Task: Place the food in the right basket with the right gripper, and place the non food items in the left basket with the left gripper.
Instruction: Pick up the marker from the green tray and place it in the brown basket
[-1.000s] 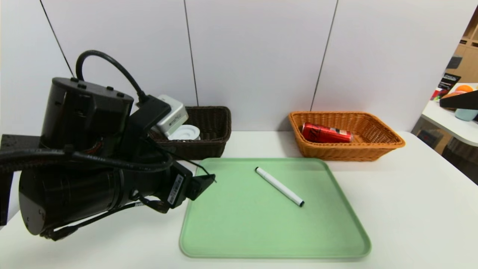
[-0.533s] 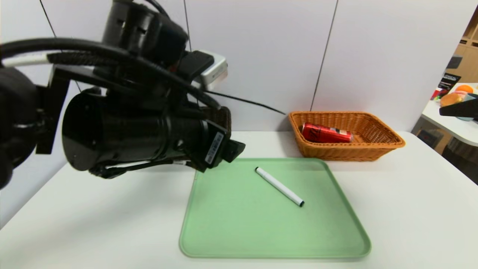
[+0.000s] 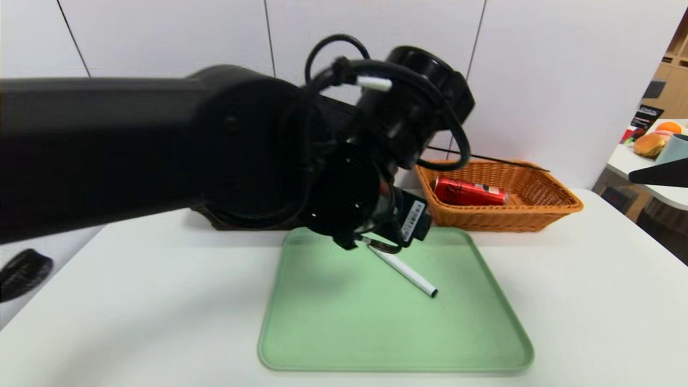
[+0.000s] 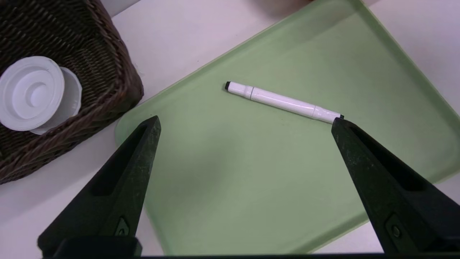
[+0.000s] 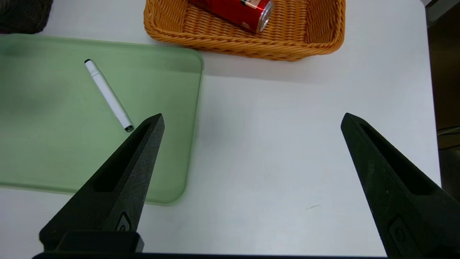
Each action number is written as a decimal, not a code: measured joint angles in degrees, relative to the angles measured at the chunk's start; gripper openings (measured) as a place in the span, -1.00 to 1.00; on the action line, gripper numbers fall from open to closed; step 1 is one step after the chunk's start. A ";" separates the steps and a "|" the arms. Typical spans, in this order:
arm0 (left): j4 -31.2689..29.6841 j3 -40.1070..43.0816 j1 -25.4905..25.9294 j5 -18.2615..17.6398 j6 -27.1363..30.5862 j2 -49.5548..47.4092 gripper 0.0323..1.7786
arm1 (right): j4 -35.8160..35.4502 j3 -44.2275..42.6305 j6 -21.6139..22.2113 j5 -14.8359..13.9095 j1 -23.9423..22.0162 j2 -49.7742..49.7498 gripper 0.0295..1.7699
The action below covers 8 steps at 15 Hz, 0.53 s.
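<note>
Green tray (image 4: 222, 172) lies under the left gripper (image 4: 246, 120), whose fingers stand wide apart and empty, with the white marker (image 4: 284, 102) flat on the tray just ahead of its tips. Off to that gripper's side the strainer (image 4: 30, 93) sits in the dark basket (image 4: 107, 72). The right gripper (image 5: 251, 120), also spread and empty, hangs over bare table (image 5: 287, 144), the can (image 5: 237, 10) lying in the orange basket (image 5: 251, 45) ahead of it.

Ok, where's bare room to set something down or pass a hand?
Bare: the green tray on both sides of the marker, and the table right of the tray, in front of the orange basket. Crowded: the dark basket with the white disc.
</note>
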 joint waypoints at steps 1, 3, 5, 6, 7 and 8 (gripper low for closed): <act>1.04 -1.49 -0.83 0.88 -1.27 2.12 0.90 | -0.05 0.30 0.59 0.00 0.00 -0.02 0.91; 3.39 -3.72 -2.01 1.32 -3.88 5.63 0.90 | -0.07 0.57 1.61 0.06 0.00 0.00 0.91; 4.60 -4.55 -2.60 1.68 -6.78 8.19 0.90 | -0.21 1.12 2.01 0.24 0.02 0.00 0.91; 4.79 -4.74 -2.69 2.04 -8.12 9.18 0.90 | -0.22 1.45 2.11 0.24 0.02 -0.02 0.91; 4.84 -4.85 -2.73 2.62 -9.58 10.01 0.90 | -0.24 1.82 2.19 0.20 0.00 -0.07 0.91; 4.84 -4.96 -2.73 3.36 -11.08 10.69 0.90 | -0.24 2.17 2.19 0.24 0.00 -0.20 0.91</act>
